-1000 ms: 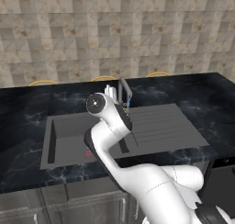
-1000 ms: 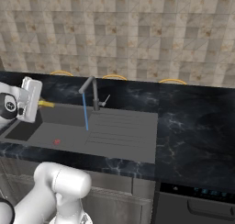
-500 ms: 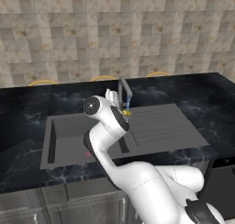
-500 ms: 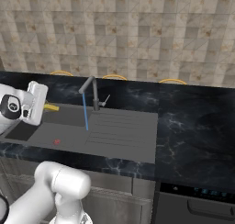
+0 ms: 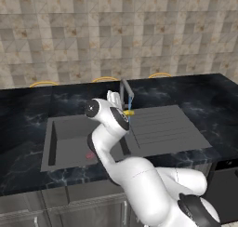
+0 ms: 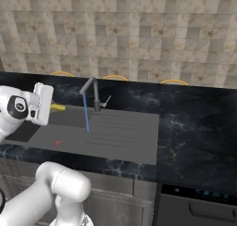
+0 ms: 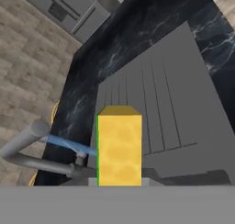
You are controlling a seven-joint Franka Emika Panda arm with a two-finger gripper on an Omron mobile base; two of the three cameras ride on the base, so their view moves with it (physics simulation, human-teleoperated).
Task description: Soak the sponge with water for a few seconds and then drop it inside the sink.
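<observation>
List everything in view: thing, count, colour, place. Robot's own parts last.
sponge: one, yellow with a green face, held out toward the stream above the sink
water: one thin blue stream, falling from the tap's spout
tap: one, grey, at the sink's back edge
sink: one, dark grey, basin with a ribbed drainboard, set in the countertop
red spot: one, on the basin floor
countertop: one, black marbled, around the sink
wall: beige tiles, behind the countertop
end effector: one, white, shut on the sponge
</observation>
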